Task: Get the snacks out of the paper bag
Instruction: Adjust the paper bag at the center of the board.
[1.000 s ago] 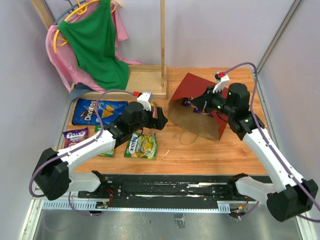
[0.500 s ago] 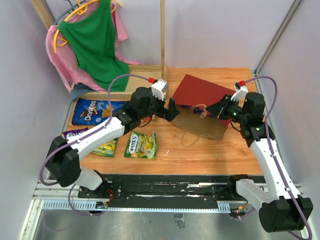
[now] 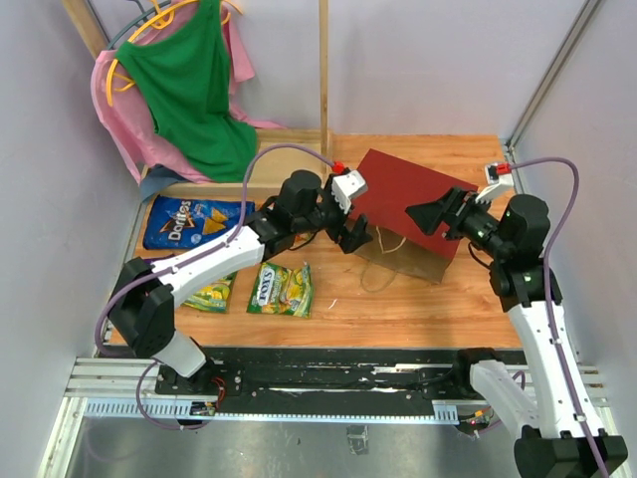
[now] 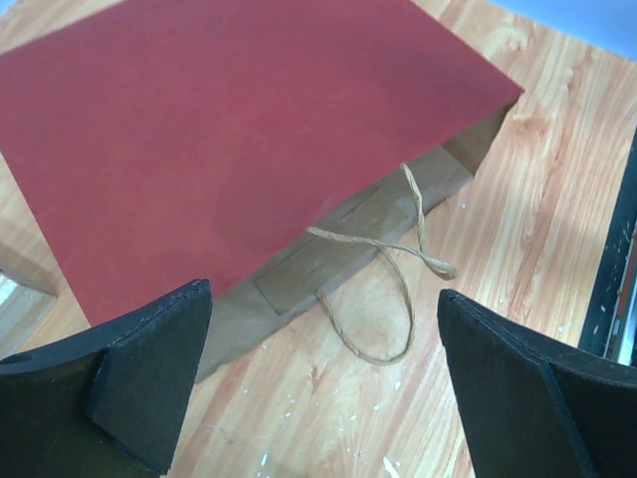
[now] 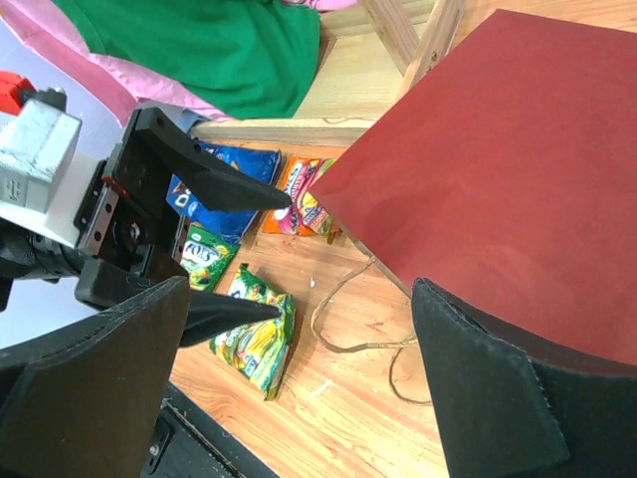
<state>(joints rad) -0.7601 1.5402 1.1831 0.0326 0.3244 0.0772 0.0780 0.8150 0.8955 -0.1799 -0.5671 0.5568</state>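
The paper bag [image 3: 410, 199] lies on its side on the table, mouth partly open, dark red side up, with its brown inside and cord handles [image 4: 390, 317] facing the near edge. My left gripper [image 3: 346, 233] hovers open at the bag's left corner, over the mouth and bare wood [image 4: 323, 390]. My right gripper [image 3: 435, 216] is open above the bag's right part and holds nothing [image 5: 299, 383]. Out on the table lie the snacks: a blue Doritos bag [image 3: 184, 221], a yellow-green packet [image 3: 282, 289], a green packet [image 5: 204, 257] and an orange packet [image 5: 299, 194]. The bag's inside is partly visible.
Green and pink clothes [image 3: 189, 90] hang on a wooden rack [image 3: 323, 90] at the back left, with its base [image 3: 289, 159] to the left of the bag. Walls close in on both sides. A black rail [image 3: 328, 370] runs along the near edge.
My right gripper has let go of the paper bag, opened and drawn back to the right. The bag's red side has sunk lower over its mouth. My left arm swung right to the bag's mouth.
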